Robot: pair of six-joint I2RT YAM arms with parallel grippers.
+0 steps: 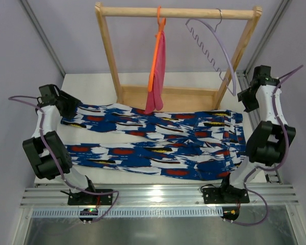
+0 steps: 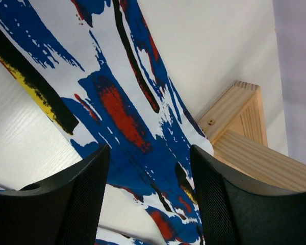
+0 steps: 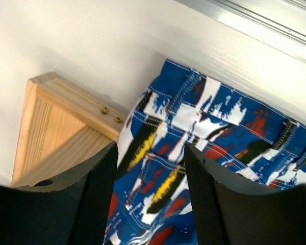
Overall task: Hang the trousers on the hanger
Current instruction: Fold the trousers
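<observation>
The trousers (image 1: pixel 153 143), printed blue, white, red and black, lie spread flat across the white table, legs to the left, waistband to the right. The pale lilac hanger (image 1: pixel 211 43) with a wavy bar hangs by its silver hook on the wooden rail's right end. My left gripper (image 1: pixel 71 109) is open and empty just above the far leg's end; the cloth (image 2: pixel 137 127) lies below its fingers (image 2: pixel 81 204). My right gripper (image 1: pixel 243 104) is open and empty above the waistband's far corner (image 3: pixel 194 132).
A wooden rack (image 1: pixel 176 13) stands at the back of the table; its base beam (image 1: pixel 168 94) lies right behind the trousers and shows in both wrist views (image 2: pixel 255 148) (image 3: pixel 56 127). An orange hanger with pink cloth (image 1: pixel 157 71) hangs mid-rail. Aluminium rails (image 1: pixel 158 196) run along the front.
</observation>
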